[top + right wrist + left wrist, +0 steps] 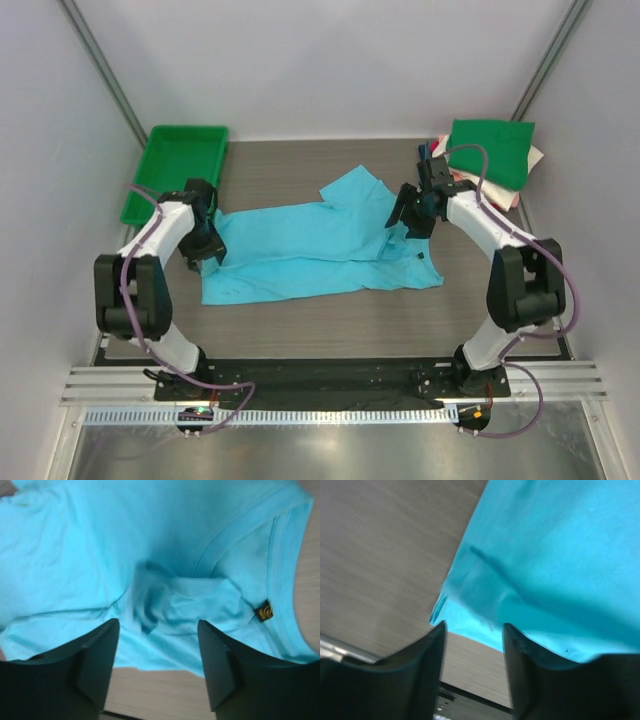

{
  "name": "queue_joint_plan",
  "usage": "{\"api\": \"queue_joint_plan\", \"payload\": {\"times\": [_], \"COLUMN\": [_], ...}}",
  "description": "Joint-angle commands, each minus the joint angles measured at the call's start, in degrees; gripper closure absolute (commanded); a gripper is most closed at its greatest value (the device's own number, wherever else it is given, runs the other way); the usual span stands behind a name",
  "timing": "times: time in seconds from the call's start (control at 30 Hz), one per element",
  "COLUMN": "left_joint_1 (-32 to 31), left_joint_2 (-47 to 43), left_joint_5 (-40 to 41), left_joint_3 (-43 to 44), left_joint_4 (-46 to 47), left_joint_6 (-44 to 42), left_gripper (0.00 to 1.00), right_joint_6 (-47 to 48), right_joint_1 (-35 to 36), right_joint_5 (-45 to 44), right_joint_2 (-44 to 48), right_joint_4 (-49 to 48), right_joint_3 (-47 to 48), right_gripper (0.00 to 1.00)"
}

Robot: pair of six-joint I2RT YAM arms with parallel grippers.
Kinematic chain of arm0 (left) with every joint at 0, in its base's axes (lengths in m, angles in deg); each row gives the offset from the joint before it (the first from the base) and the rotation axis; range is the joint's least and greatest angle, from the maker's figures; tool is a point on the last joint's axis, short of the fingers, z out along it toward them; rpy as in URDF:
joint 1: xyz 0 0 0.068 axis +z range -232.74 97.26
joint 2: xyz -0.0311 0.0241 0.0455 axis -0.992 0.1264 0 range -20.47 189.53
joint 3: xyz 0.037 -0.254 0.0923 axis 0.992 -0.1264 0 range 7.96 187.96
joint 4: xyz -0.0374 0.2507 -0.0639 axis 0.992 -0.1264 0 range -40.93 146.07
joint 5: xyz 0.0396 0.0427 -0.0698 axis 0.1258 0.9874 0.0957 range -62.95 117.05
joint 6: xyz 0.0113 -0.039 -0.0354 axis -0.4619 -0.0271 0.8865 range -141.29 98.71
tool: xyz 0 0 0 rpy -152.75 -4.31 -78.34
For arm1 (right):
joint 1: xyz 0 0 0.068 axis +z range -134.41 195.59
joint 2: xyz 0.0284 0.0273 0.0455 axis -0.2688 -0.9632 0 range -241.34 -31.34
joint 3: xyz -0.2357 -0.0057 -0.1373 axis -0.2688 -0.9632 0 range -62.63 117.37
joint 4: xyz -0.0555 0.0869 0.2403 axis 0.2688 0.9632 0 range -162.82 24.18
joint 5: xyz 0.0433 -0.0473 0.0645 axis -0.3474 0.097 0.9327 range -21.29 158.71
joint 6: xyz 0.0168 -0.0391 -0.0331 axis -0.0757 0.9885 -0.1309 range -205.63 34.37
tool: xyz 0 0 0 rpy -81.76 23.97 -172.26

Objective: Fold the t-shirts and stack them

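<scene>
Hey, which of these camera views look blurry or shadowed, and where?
Top external: sharp, evenly lit, slight sheen on the metal panel below the bases. Left wrist: fingers dark and soft, shadow across the turquoise shirt near them. Right wrist: a smeared bunch of the shirt just beyond the right gripper.

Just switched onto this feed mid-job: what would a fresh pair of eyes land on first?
The turquoise t-shirt sprawls across the middle of the table, rumpled and only partly folded. The left end effector hangs open at its left edge, and the right end effector is open over its collar end. Behind, a green-topped stack of folded shirts sits in the far right corner, and a green tray far left.
</scene>
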Motion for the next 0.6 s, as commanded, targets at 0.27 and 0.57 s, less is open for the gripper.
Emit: {"api": "queue_joint_plan", "payload": {"times": [0.27, 0.57], "left_joint_1": [0.8, 2.2], "left_joint_2": [-17.3, -33.7], "left_joint_5": [-0.9, -4.3], "left_joint_3": [-7.7, -25.5], "left_joint_4": [5.0, 11.0], "left_joint_6": [7.4, 20.9], "left_gripper": [0.26, 0.31], "right_joint_6": [2.3, -4.7], "right_joint_1": [-3.3, -8.3], "right_joint_5": [-13.1, 5.8], "right_joint_2": [15.0, 29.9], "right_joint_4": [-3.0, -9.4], "right_joint_3": [-7.7, -31.5], "right_gripper": [0.19, 0.21]}}
